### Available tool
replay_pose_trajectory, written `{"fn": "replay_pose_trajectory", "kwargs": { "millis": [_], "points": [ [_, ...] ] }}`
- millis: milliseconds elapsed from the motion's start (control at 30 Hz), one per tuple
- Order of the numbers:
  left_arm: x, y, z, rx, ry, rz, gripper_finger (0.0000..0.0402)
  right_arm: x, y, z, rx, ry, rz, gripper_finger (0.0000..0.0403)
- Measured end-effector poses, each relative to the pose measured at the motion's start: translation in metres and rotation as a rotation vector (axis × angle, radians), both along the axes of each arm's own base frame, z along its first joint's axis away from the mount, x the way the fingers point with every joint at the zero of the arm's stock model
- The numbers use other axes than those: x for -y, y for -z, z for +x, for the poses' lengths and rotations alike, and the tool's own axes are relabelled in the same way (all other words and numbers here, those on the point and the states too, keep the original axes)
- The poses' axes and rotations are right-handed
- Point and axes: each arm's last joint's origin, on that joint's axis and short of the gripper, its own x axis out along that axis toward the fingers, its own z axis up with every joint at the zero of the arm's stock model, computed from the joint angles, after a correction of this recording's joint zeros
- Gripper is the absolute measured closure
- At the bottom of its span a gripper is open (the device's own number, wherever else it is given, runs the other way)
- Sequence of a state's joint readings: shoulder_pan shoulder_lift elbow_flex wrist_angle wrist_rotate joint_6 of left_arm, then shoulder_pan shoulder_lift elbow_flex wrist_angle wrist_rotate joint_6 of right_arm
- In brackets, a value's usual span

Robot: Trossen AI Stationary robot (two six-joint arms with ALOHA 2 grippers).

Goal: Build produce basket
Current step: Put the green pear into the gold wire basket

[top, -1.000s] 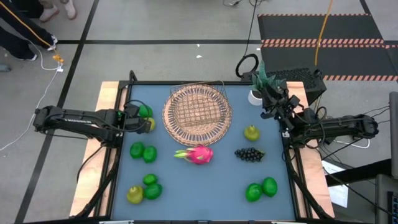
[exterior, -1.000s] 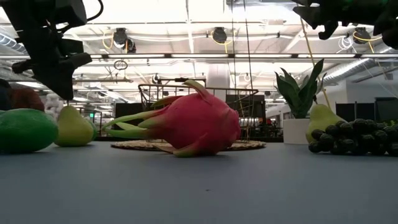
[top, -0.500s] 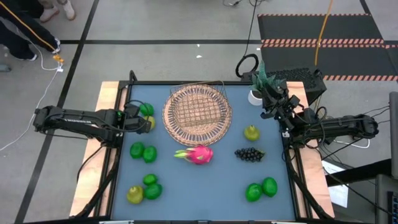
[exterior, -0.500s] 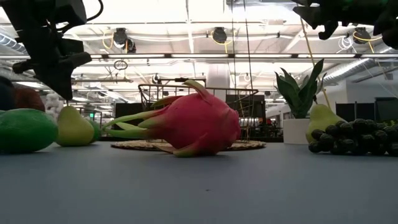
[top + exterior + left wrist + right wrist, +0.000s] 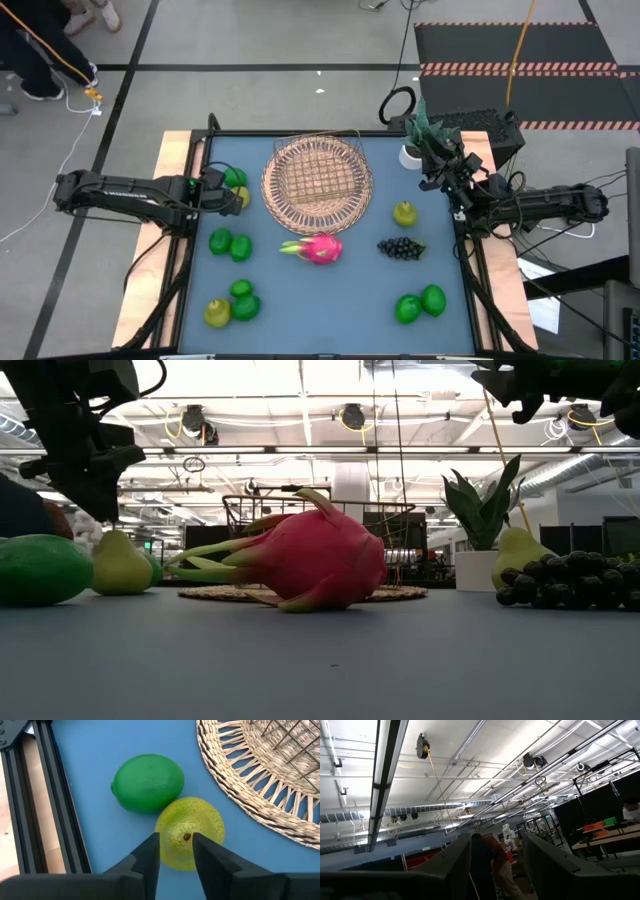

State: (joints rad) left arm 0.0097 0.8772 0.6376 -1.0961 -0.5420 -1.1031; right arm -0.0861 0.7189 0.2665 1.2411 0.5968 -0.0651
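The tan wicker basket [image 5: 318, 180] lies at the table's far middle. My left gripper [image 5: 175, 851] is open and hovers over a yellow-green pear [image 5: 190, 837], which rests on the table against a green round fruit [image 5: 147, 782], left of the basket. In the low view the left gripper [image 5: 95, 480] is clear above the pear [image 5: 120, 563]. A pink dragon fruit [image 5: 318, 247], a dark grape bunch [image 5: 400, 247] and another pear [image 5: 404, 212] lie on the table. My right gripper [image 5: 437, 160] is open, raised at the far right; its wrist view shows it [image 5: 495, 865] pointing at the ceiling.
Green fruits lie at the left [image 5: 230, 243], near left [image 5: 242, 300] and near right [image 5: 420, 303], with a pear [image 5: 217, 313] at the near left. A potted plant [image 5: 415, 140] stands at the far right corner. The black table frame [image 5: 55, 795] runs beside the left gripper.
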Motion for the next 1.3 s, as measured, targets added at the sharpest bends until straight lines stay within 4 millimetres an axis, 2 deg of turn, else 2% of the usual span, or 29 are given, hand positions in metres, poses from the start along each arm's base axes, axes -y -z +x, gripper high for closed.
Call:
{"fn": "replay_pose_trajectory", "kwargs": {
  "millis": [133,300,700,933,1200,1300],
  "points": [
    [0.000,0.000,0.000,0.000,0.000,0.005,0.0267,0.000,0.000,0.000,0.000,0.000,0.000,0.0232],
    [0.000,0.000,0.000,-0.007,0.012,0.011,0.0279,0.000,0.000,0.000,0.000,0.000,0.000,0.0232],
    [0.000,0.000,0.001,-0.006,0.026,0.015,0.0353,0.000,0.000,0.000,0.000,0.000,0.000,0.0232],
    [0.000,-0.002,0.008,0.026,0.106,0.035,0.0394,0.000,0.000,0.000,0.000,0.000,0.000,0.0232],
    [0.000,-0.004,0.013,0.044,0.158,0.047,0.0378,0.000,0.000,0.000,-0.004,0.001,-0.001,0.0232],
    [0.000,-0.004,0.013,0.045,0.176,0.041,0.0386,0.000,0.000,0.000,-0.005,0.003,-0.002,0.0232]
  ]
}}
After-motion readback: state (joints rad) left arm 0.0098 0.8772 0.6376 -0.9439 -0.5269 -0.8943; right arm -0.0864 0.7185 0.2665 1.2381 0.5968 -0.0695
